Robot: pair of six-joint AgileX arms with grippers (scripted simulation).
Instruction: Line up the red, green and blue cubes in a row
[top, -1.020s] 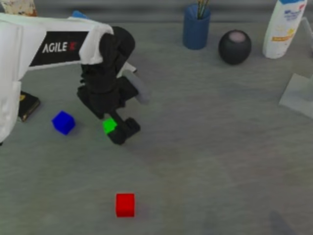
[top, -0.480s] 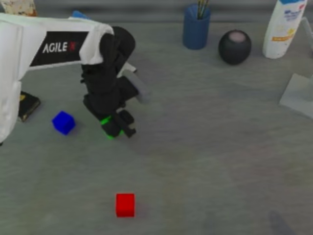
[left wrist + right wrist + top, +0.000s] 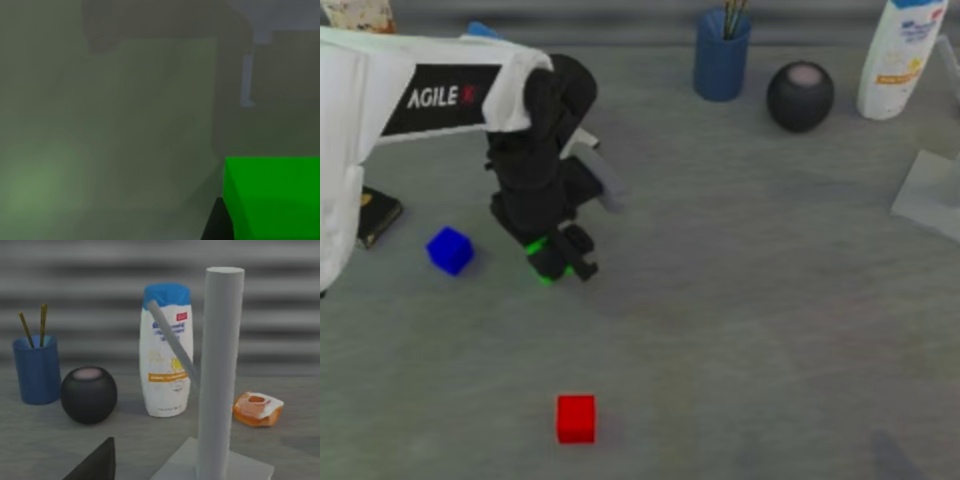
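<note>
My left gripper (image 3: pixel 560 262) is down at the table, left of centre, shut on the green cube (image 3: pixel 537 246). Only green slivers of the cube show around the black fingers in the top view. In the left wrist view the green cube (image 3: pixel 272 197) fills the corner, pressed against one dark finger (image 3: pixel 216 222). The blue cube (image 3: pixel 450 250) sits on the table just left of the gripper, apart from it. The red cube (image 3: pixel 576 418) lies near the front edge, below the gripper. My right arm is out of the top view. Its wrist view shows one dark fingertip (image 3: pixel 97 462) holding nothing.
Along the back stand a blue pen cup (image 3: pixel 721 58), a round black speaker (image 3: pixel 800 96) and a white bottle (image 3: pixel 902 58). A white stand (image 3: pixel 930 195) with an upright pole (image 3: pixel 220 370) is at the right edge. A dark book (image 3: pixel 375 215) lies at the far left.
One second ago the left gripper stood open around the green cube. It then dropped and shut on it, and has held still for the last half second.
</note>
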